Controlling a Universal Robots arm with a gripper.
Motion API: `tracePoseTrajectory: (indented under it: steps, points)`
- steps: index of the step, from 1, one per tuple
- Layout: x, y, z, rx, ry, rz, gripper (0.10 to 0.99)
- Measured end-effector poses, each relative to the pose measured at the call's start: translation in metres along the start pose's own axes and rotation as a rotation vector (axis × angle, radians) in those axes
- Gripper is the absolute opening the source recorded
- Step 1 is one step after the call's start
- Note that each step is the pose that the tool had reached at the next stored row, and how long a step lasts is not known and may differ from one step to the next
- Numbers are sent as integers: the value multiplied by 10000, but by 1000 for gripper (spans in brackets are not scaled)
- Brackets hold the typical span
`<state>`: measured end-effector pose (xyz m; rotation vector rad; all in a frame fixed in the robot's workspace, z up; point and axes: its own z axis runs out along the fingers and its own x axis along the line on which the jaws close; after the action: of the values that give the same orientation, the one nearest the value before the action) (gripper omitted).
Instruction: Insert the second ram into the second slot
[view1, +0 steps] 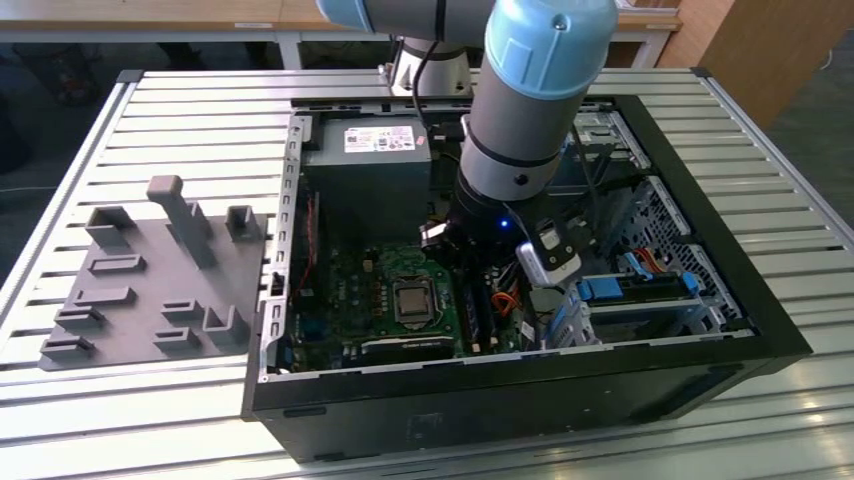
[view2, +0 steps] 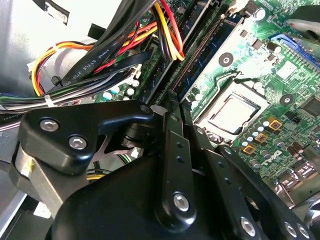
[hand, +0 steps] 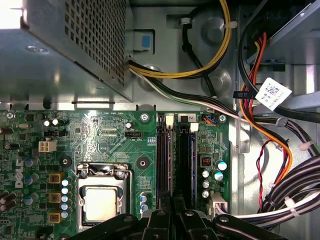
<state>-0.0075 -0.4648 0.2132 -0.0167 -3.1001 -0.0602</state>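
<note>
My gripper (hand: 173, 201) is down inside the open computer case (view1: 747, 300), over the motherboard's memory slots. Its fingers (view2: 176, 145) are pressed together, and their tips sit over the middle of the slot closer to the processor. In that slot stands the second ram (hand: 165, 160), seen edge-on as a thin dark strip; in the second wrist view the second ram (view2: 197, 52) runs away from the fingertips. The tips do not pinch its edge; whether they rest on it is hidden. A blue stick (hand: 186, 160) stands in the neighbouring slot.
The processor socket (hand: 100, 202) lies beside the slots. Bundled cables (hand: 280, 150) run along the other side, and the power supply box (view1: 367, 170) stands behind. A grey fixture plate (view1: 154, 280) lies on the slatted table at the exterior view's left.
</note>
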Motion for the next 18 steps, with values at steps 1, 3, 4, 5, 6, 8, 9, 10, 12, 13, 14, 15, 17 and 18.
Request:
tracePoseTrajectory:
  steps: [1, 3, 4, 5, 6, 8, 9, 10, 12, 13, 14, 15, 17, 18]
  points:
    - [0, 0, 0, -2, 0, 0, 145]
    - [0, 1, -1, -3, -1, 0, 208]
    - [0, 0, -2, -1, 0, 0, 208]
    - [0, 0, -5, 1, 0, 0, 208]
    - [0, 0, -10, 4, 1, 0, 208]
    - [1, 1, -22, 1, 1, 0, 208]
    - [1, 1, -33, 0, 0, 0, 208]
    - [2, 2, -45, 0, 0, 0, 208]
    - [3, 3, -77, 1, 1, 0, 208]
    - [4, 4, -93, 1, 1, 1, 208]
    - [5, 5, -112, 3, 5, 1, 208]
    - [6, 6, -134, 5, 11, 0, 208]
    - [6, 7, -142, 3, 12, 0, 192]
    - [6, 7, -142, 1, 11, 1, 129]
